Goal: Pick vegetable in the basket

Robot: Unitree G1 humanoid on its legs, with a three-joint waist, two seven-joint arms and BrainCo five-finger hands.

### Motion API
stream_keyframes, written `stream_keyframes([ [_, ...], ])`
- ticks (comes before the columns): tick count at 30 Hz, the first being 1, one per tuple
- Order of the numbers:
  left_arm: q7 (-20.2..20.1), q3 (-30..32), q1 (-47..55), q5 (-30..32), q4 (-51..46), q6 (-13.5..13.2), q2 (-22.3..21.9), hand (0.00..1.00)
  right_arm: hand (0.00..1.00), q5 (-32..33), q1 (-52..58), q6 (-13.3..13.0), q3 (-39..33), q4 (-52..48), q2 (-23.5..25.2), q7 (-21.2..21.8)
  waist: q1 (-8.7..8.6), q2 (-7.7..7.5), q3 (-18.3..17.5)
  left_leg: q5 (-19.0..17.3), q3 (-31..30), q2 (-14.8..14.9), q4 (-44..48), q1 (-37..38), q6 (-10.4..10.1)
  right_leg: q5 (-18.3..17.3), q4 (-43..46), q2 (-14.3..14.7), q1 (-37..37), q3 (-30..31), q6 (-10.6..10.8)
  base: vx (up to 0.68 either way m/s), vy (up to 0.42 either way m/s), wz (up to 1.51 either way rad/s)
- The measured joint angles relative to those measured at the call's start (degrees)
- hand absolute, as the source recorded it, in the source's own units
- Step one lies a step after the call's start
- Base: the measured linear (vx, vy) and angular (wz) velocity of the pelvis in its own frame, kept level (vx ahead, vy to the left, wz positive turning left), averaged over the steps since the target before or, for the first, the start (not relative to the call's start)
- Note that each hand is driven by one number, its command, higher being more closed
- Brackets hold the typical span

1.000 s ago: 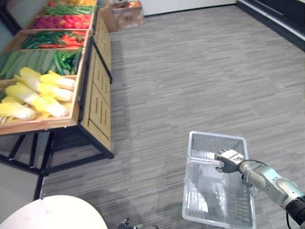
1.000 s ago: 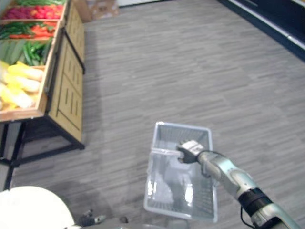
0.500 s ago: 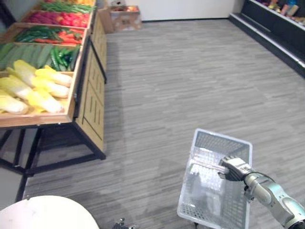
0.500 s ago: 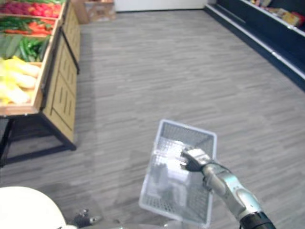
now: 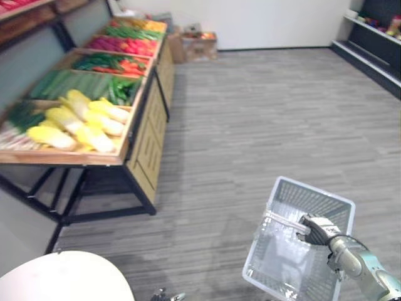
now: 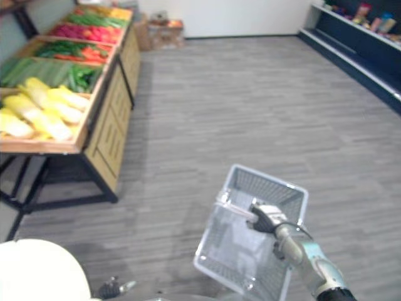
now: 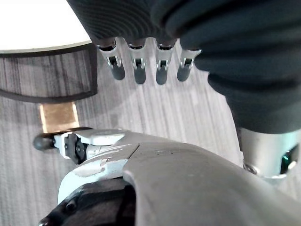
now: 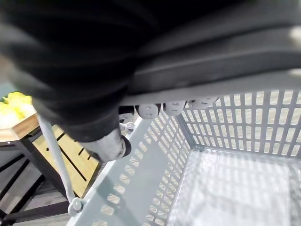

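Note:
A grey plastic mesh basket (image 5: 315, 192) hangs low on the right, over the floor. It is empty inside, as the right wrist view shows past its wall (image 8: 141, 183). My right hand (image 5: 317, 228) is shut on the basket's handle (image 5: 283, 220), fingers curled over the bar. The vegetables lie in a wooden stand (image 5: 141, 135) at the left: yellow cabbages (image 5: 84, 122) at the near end, green cucumbers (image 5: 59, 81) behind them, then red and green peppers (image 5: 109, 63). My left hand (image 7: 146, 66) hangs with straight fingers, holding nothing.
A white round table (image 5: 62, 279) sits at the lower left, close to me. The stand rests on black metal legs (image 5: 75, 197). A cardboard box (image 5: 200, 45) stands by the far wall and dark shelves (image 5: 373, 59) line the right side. Grey plank floor lies between.
The whole picture has shifted: the camera has lifted and turned, so more of the stand and far wall shows. The basket still hangs from my right hand.

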Motion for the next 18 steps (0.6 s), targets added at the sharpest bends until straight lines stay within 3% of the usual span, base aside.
stream_keyframes([
  [1, 0.01, 0.06, -0.03, 0.00, 0.22, 0.00, -0.03, 0.00, 1.00, 0.00, 0.23, -0.05, -0.01, 0.00, -0.06, 0.00, 0.20, -0.26, -0.18, 2.36, 0.29, 0.31, 0.50, -1.15, 0.05, -0.18, 0.14, 0.03, 0.84, 0.03, -0.43, 0.08, -0.120, 0.30],
  [2, 0.12, 0.17, -0.21, -0.08, -0.05, -0.50, 0.37, 0.00, 1.00, 0.03, -0.07, 0.00, -0.31, -0.47, -0.04, -0.06, 0.11, -0.58, 0.53, 5.27, 2.10, 0.76, 3.82, -4.09, 0.70, -2.07, 6.73, -1.10, -1.02, -0.69, -2.49, 0.14, -0.116, 0.59],
  [3, 0.19, 0.56, -0.41, -0.36, -0.37, -0.87, 0.48, 0.00, 1.00, 0.08, 0.01, 0.48, -1.46, -0.28, 0.21, -0.26, -0.43, -1.01, 1.03, -0.52, 4.61, 0.89, 3.06, -6.84, 1.72, -5.74, 7.45, -2.01, -1.61, -1.39, -2.48, 0.11, -0.085, 0.61],
  [4, 0.19, 0.56, -0.86, -0.36, -0.71, -0.72, 0.42, 0.00, 1.00, 0.09, -0.13, 1.17, -1.46, 0.07, 0.33, -0.27, -0.39, -0.90, 1.09, -2.17, 6.09, 1.07, -0.35, -7.25, 1.68, -5.78, 7.23, -2.17, -1.79, -1.51, -2.43, 0.02, -0.032, 0.45],
  [6, 0.30, 0.52, -0.07, -0.28, -0.68, -0.69, -0.03, 0.00, 1.00, 0.08, -0.46, 1.54, -1.49, 0.44, 0.57, -0.37, 0.20, -0.19, 1.08, -2.10, 8.54, 0.89, -15.94, -7.05, 0.60, -5.73, 5.80, -1.88, -2.67, -1.79, -2.49, 0.04, 0.018, 0.12],
  [8, 0.60, 0.53, 1.11, -0.17, -0.13, -0.56, -0.94, 0.00, 1.00, 0.01, -1.20, 1.64, -1.54, 0.47, 0.73, -1.37, 0.25, 1.35, 1.35, 1.08, 8.97, 1.40, -35.06, -4.29, -0.15, -5.73, 4.40, -0.46, -2.38, -1.59, -2.46, 0.21, 0.133, -0.04],
  [9, 0.83, 0.53, 1.37, -0.15, -0.08, -0.44, -1.24, 0.00, 1.00, 0.01, -1.28, 1.67, -1.55, 0.48, 0.75, -1.56, 0.26, 1.79, 1.18, 1.76, 8.87, 1.72, -37.21, -3.96, -0.29, -5.76, 4.33, -0.12, -2.31, -1.50, -2.42, 0.25, 0.187, -0.19],
  [10, 1.30, 0.65, 1.61, -0.15, -0.09, -0.19, -1.54, 0.00, 1.00, -0.04, -2.04, 1.95, -1.33, 1.02, 1.58, -1.65, 0.53, 1.64, 1.33, 5.51, 9.38, 1.45, -36.90, -3.58, -0.34, -6.12, 3.76, -0.41, -1.63, -0.38, -1.81, 0.36, 0.241, -0.28],
  [11, 1.56, 1.17, 1.75, 0.05, -0.11, 0.05, -1.40, 0.00, 1.00, -0.09, -2.87, 2.14, -1.22, 1.25, 2.36, -1.67, 0.86, 1.62, 1.20, 5.62, 9.40, 0.33, -34.42, -3.57, 0.21, -6.14, 2.13, -1.45, -0.49, 0.47, -1.53, 0.33, 0.202, -0.33],
  [13, 1.87, 1.67, 1.73, 0.27, -0.21, 0.11, -1.21, 0.00, 1.00, -0.09, -3.55, 2.16, -1.21, 1.31, 3.00, -1.76, 1.17, -0.10, 0.99, 1.26, 11.33, -1.92, -30.32, -4.33, 2.49, -5.52, 0.47, -4.09, 0.59, 2.29, -0.48, 0.39, 0.223, -0.31],
  [15, 2.08, 2.04, 1.68, 0.32, 0.06, 0.29, -0.39, 0.00, 1.00, -0.10, -3.44, 2.30, -1.39, 1.31, 3.05, -2.03, 1.43, -1.12, 0.58, -1.47, 13.22, -4.21, -28.90, -3.75, 3.40, -4.46, 3.08, -6.48, -0.46, 5.52, 1.16, 0.35, 0.205, -0.20],
  [17, 2.12, 1.96, 1.70, 0.41, 0.25, 0.50, -0.32, 0.00, 1.00, -0.10, -3.50, 2.75, -2.79, 1.30, 4.08, -2.34, 1.27, -1.47, 0.57, -3.00, 14.30, -6.35, -29.79, -0.97, 5.20, -3.29, 12.92, -8.47, -4.06, 8.61, 2.64, 0.44, 0.241, -0.09],
  [18, 2.07, 1.54, 1.69, 0.43, 0.16, 0.53, 0.20, 0.00, 1.00, -0.15, -3.75, 2.86, -3.36, 1.26, 5.38, -2.65, 0.98, -2.09, 0.56, -4.51, 15.10, -7.32, -30.64, 1.78, 6.10, -0.12, 25.84, -9.34, -9.39, 10.51, 2.75, 0.48, 0.234, -0.05],
])
